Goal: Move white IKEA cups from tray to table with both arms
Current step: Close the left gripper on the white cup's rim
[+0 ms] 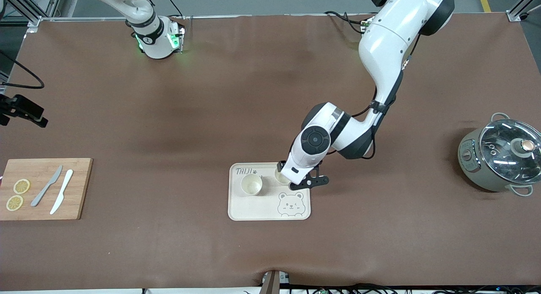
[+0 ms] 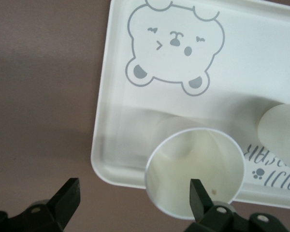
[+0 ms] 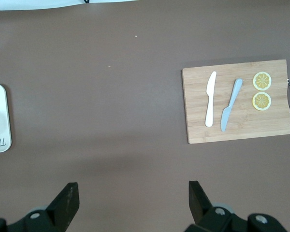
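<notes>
front view: the left gripper [image 1: 301, 181] is low over the tray [image 1: 253, 209], at one cup [image 1: 280, 175]; the other cup [image 1: 251, 184] stands beside it.

left wrist view: its fingers [image 2: 199, 195] are spread, one inside the cup's rim.

right wrist view: the right gripper [image 3: 130, 203] waits, fingers spread, over the bare surface [image 3: 111, 96].

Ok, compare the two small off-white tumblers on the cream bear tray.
The off-white tumbler toward the left arm's end is partly covered by the open left gripper, one finger inside its rim; the other off-white tumbler stands uncovered, slightly nearer the front camera. Both stand upright on the cream bear tray and look identical.
</notes>
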Robot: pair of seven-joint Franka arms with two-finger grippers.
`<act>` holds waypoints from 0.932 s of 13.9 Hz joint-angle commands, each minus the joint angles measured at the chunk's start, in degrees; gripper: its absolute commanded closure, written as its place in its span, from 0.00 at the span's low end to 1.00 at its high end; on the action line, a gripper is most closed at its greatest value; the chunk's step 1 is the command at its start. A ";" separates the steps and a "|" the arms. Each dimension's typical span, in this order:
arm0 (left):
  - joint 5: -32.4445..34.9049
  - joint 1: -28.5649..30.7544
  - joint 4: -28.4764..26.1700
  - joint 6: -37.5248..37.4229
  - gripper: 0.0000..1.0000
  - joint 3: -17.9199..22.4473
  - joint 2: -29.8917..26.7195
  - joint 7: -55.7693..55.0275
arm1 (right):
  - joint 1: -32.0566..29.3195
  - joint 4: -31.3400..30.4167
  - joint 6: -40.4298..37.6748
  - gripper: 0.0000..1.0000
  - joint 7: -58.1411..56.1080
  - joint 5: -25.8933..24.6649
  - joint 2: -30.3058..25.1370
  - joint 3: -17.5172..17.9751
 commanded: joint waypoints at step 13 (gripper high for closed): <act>2.94 -0.58 0.86 9.28 1.00 1.97 3.87 -4.20 | -1.25 1.29 -0.86 0.00 -0.02 1.29 0.72 0.88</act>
